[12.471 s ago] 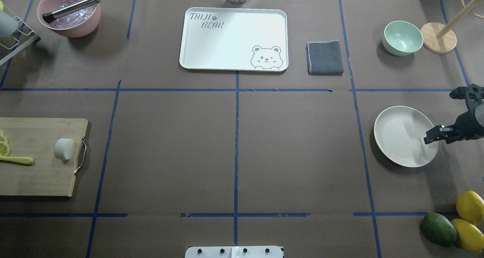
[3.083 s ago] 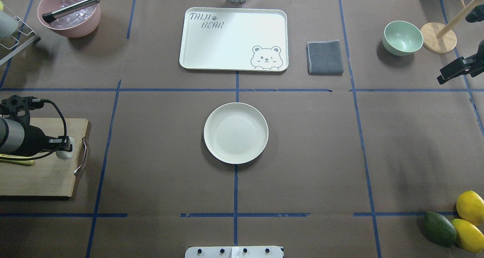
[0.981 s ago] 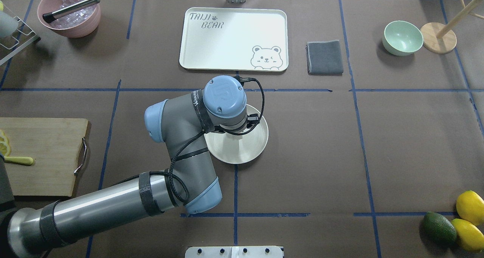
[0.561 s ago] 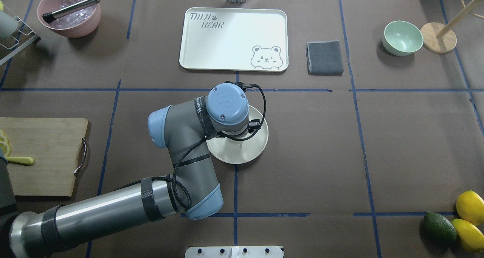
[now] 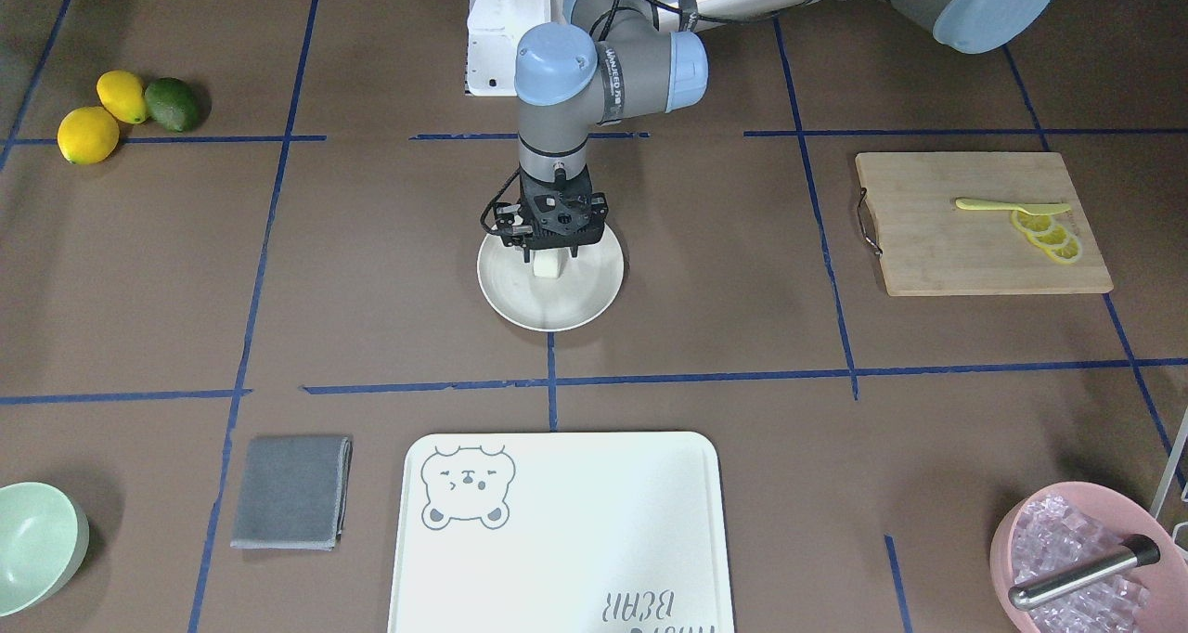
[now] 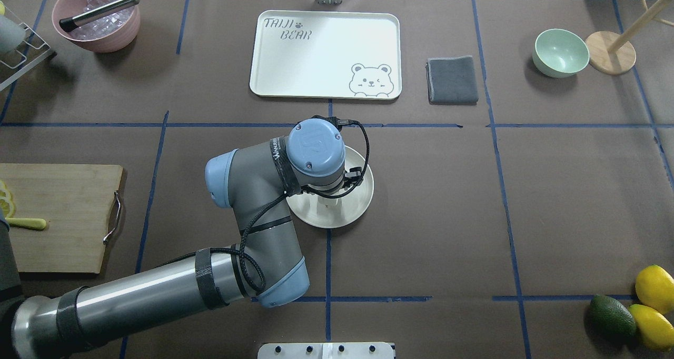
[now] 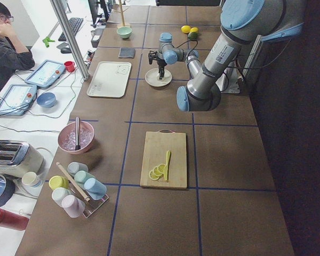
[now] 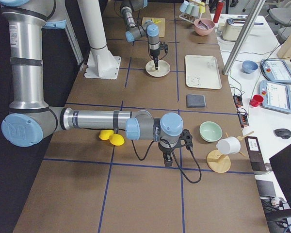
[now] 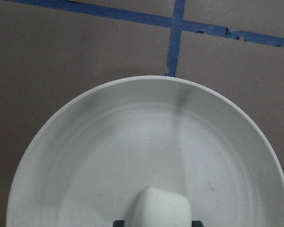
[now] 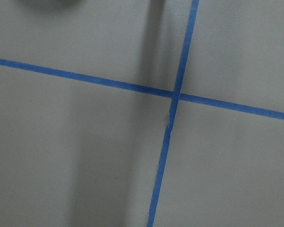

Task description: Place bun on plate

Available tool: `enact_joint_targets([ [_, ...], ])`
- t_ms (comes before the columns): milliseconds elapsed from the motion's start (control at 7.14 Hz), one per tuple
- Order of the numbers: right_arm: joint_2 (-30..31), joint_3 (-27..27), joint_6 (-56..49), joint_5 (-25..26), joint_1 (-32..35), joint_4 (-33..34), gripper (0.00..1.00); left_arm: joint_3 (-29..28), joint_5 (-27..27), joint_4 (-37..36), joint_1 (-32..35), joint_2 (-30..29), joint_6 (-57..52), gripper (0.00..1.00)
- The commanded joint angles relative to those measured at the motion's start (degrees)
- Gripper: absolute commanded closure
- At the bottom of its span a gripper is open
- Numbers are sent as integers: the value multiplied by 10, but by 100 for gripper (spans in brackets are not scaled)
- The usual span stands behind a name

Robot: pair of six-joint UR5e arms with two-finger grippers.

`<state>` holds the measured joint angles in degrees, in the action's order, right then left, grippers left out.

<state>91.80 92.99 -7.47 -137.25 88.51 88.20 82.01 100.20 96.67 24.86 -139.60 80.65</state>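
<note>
The round cream-white plate (image 5: 557,322) lies at the table's centre on a blue tape line. My left gripper (image 5: 549,254) points straight down over the plate's robot-side half, opening around the small white bun (image 5: 548,264). The bun's underside is at or just above the plate's floor. In the left wrist view the bun (image 9: 158,208) sits at the bottom edge between two dark fingertips, with the plate (image 9: 132,142) filling the frame. My right gripper (image 8: 167,158) shows only in the exterior right view, well above bare table near the lemons; I cannot tell whether it is open or shut.
A wooden cutting board (image 5: 928,252) with lemon slices (image 5: 1049,238) lies on my left side. The bear-print tray (image 5: 557,531), grey cloth (image 5: 290,492), green bowl (image 5: 37,545) and pink ice bowl (image 5: 1081,559) line the far edge. Lemons and an avocado (image 5: 172,104) sit at my near right.
The right gripper moved the plate from the right to the centre, then withdrew. The left gripper carried the bun from the cutting board to over the plate and has lowered slightly in the last second.
</note>
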Motion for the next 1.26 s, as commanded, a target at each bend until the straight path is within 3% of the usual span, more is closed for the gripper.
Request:
enact_joint_targets([
  [0,0,-2,-2,0,0,0,0,9,4,-6,18,1,-26,0],
  [140,0,-3,-2,2,0,0,0,30,21,-33,45,7,-50,0],
  [420,-6,-1,-3,4,0,-2,0,163,71,-188,95,44,-154,0],
  [841,-7,-2,-2,4,0,-2,0,266,212,-200,237,198,-346,0],
  [1121,-2,0,-1,2,2,-1,0,279,259,-208,348,289,-538,0],
])
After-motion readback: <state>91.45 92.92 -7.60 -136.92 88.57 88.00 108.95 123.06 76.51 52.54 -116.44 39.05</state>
